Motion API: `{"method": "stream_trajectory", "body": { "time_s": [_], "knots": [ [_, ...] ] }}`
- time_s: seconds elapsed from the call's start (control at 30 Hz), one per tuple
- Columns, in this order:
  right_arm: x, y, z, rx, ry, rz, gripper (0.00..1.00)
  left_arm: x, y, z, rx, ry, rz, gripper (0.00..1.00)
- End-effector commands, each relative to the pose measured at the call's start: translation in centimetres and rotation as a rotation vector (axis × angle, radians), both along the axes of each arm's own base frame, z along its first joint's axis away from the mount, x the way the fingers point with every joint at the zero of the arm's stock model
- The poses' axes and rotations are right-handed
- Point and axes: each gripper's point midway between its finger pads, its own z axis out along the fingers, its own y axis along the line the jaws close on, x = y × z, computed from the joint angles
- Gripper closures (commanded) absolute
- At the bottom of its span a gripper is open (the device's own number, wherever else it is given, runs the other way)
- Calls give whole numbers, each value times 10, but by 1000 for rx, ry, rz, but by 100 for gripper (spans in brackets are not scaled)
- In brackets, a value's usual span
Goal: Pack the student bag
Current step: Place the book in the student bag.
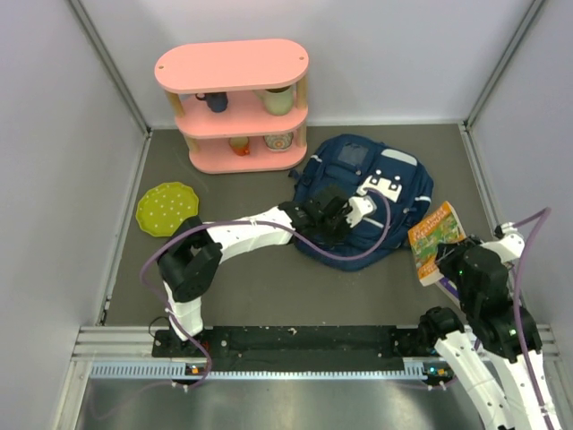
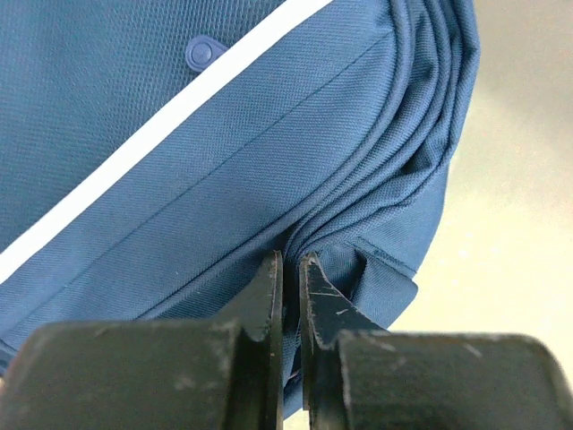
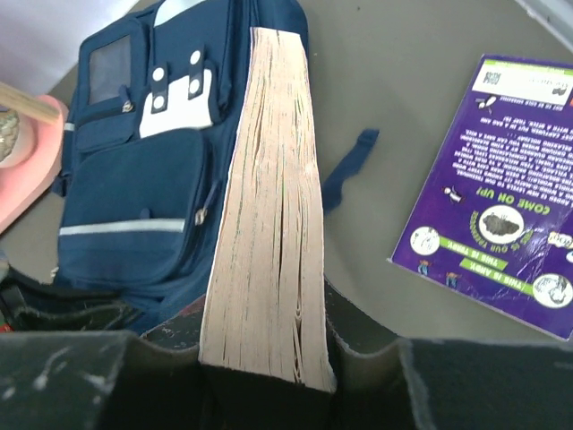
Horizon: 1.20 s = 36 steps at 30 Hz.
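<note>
Now, left pincer (image 2: 288, 269): fingers drawn almost together, nipping a thin fold of blue cloth at the rim of the student bag (image 2: 295, 143).
Right pincer (image 3: 269, 363): clamped on a thick paperback (image 3: 269, 206), held page edges up, at the near right.
Bag position: navy backpack lying flat on the grey table (image 1: 269, 287), far centre, just right of the pink shelf (image 1: 233, 103).
Handling: I judge it soft and floppy. A pull will lift and stretch the cloth before it moves the whole bag, and a small pinch may slip.
Where to grip: a seam, a piped edge or a zip pull, since those bunch thick enough to hold. Flat panels give nothing to bite.
Around: the shelf holds cups and bowls. A green spotted plate (image 1: 166, 209) lies at the left. A purple booklet (image 3: 492, 188) lies flat on the table right of the bag.
In the way: my left arm lies across the bag's near side. I cannot tell whether the main opening is unzipped.
</note>
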Motion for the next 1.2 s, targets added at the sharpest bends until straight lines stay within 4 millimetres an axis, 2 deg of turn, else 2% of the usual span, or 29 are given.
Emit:
{"method": "stream_trajectory", "body": {
  "time_s": [0.0,0.03,0.13,0.2,0.23,0.3,0.33,0.37,0.43,0.47,0.5,0.6,0.67,0.77,0.87,0.93,0.97,1.0,1.03,1.07,1.1,1.13,1.17],
  "knots": [
    [-17,4,31,152,-109,-11,100,10,-34,115,-270,-61,19,100],
    [-22,8,26,187,-96,-2,100,10,-39,131,-301,-69,14,100],
    [-33,16,23,267,-102,23,100,18,-41,163,-367,-98,59,100],
    [-42,20,19,307,-98,39,100,24,-42,169,-371,-94,76,100],
    [-44,28,13,349,-82,65,100,27,-45,184,-393,-104,78,100],
    [-47,37,10,419,-91,88,100,29,-51,188,-410,-71,93,100],
    [-52,43,11,492,-129,108,100,29,-55,201,-433,-63,95,100],
    [-52,46,11,522,-145,117,100,29,-59,200,-434,-48,94,100],
    [-53,54,15,593,-184,149,100,26,-64,218,-480,-27,84,100],
    [-52,57,16,611,-183,156,100,24,-68,220,-488,-15,75,100],
    [-50,61,21,623,-197,178,100,21,-71,228,-508,-5,54,100],
    [-39,71,28,668,-235,213,100,15,-78,226,-506,42,41,100],
    [-29,78,22,692,-219,219,100,12,-83,224,-514,68,50,100],
    [-15,90,30,738,-255,266,100,2,-94,227,-525,89,46,100],
    [2,95,27,770,-263,255,100,-6,-101,234,-546,105,40,100],
    [17,99,17,765,-257,247,100,-8,-102,241,-559,106,50,100],
    [23,99,23,778,-288,248,100,-9,-100,246,-567,101,55,100],
    [31,99,21,780,-289,233,100,-9,-99,249,-571,99,60,100],
    [39,99,10,773,-282,216,100,-9,-97,252,-576,97,63,100],
    [46,100,17,786,-319,221,100,-10,-95,258,-585,91,62,100],
    [50,100,13,799,-312,203,100,-11,-93,265,-595,83,59,100],
    [60,101,-1,793,-284,174,100,-12,-92,269,-596,77,57,100],
    [67,101,3,796,-318,182,100,-12,-89,273,-598,72,60,100]
  ]
}}
